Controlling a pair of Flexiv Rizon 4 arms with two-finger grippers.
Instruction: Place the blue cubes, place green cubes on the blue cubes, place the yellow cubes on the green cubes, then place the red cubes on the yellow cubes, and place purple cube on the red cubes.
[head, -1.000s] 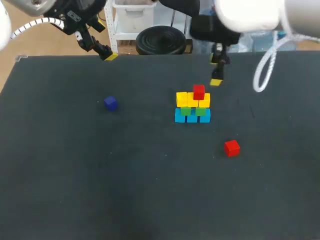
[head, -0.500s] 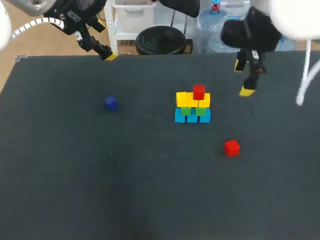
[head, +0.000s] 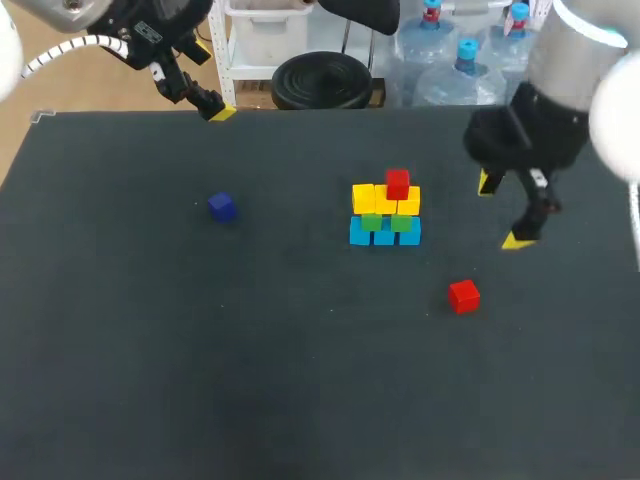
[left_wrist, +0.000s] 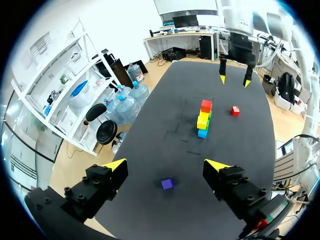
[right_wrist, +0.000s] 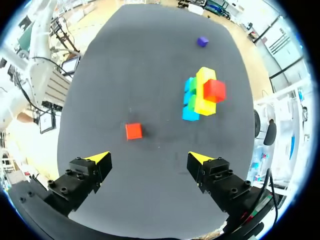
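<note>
Hovering wide open and empty, the right gripper (head: 502, 212) hangs beside the stack (head: 386, 215), near the loose red cube (head: 463, 296), apparently its next pick, since only one red (head: 398, 184) tops the yellow row. The left gripper (left_wrist: 166, 165), also wide and empty, sits at the surface's (head: 150, 350) far corner, clear of the work; the purple cube (head: 221, 206) lies well apart, likely saved for last
</note>
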